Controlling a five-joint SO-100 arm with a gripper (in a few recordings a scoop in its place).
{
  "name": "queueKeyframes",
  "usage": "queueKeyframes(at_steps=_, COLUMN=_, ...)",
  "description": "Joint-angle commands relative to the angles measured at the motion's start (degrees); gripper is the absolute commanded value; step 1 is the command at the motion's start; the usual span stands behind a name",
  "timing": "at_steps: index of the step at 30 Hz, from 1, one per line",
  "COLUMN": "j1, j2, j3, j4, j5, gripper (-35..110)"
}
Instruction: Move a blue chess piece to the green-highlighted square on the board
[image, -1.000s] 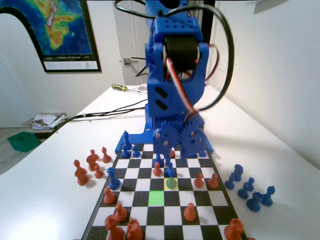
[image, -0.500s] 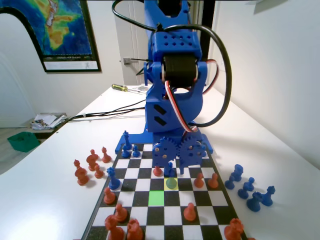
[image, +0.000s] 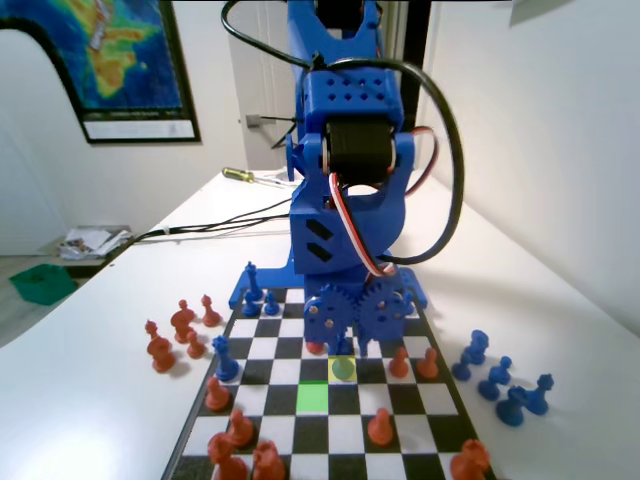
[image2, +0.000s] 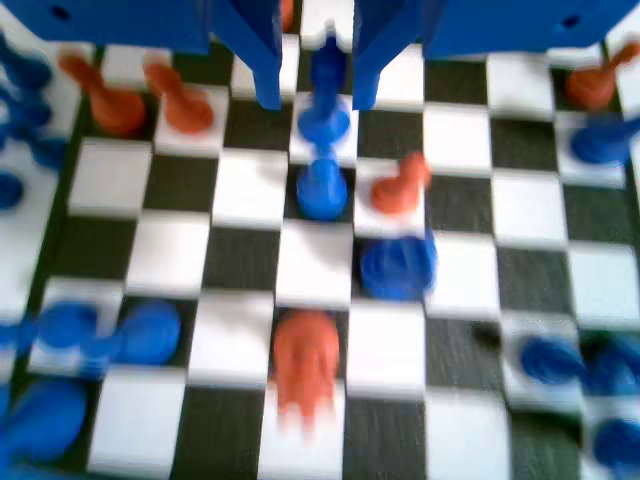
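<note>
A: Biggest first?

B: White tabletop (image: 560, 300), carrying the board (image: 310, 432), black and white, joined at its far end to the blue arm's base in the fixed view. Loose red-orange pieces (image: 180, 330) left of it on the tabletop, loose blue pieces (image: 500, 385) right of it.

A: And the end effector (image: 345, 347)?

B: Down low over the middle files, just above the squares. Jaws parted by a moderate gap in the wrist view, with a blurred blue figure (image2: 325, 100) standing between them and a strip of board visible on either side of it. Gripping nothing, by the look of that.

A: The green-highlighted square (image: 312, 397)?

B: Bare, one row nearer the fixed camera than the jaw tips and one file left.

A: The blue chess piece (image: 343, 368)?

B: Upright on the yellow square, diagonally touching the green one at a corner, right under the jaw tips in the fixed view. Cannot tell for sure whether it matches the blurred figure.
</note>
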Motion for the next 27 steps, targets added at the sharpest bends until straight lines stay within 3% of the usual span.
queueKeyframes(at_steps=1, j1=0.2, j2=1.3, j3=-2.6, j4=1.1, j5=-1.1, gripper=9)
queueKeyframes(at_steps=17, j1=0.4, j2=1.5, j3=-2.4, j4=1.3, j5=-3.7, gripper=1)
queueKeyframes(at_steps=27, j1=2.5, j2=3.3, j3=-12.1, j4=10.9, j5=-2.7, gripper=1)
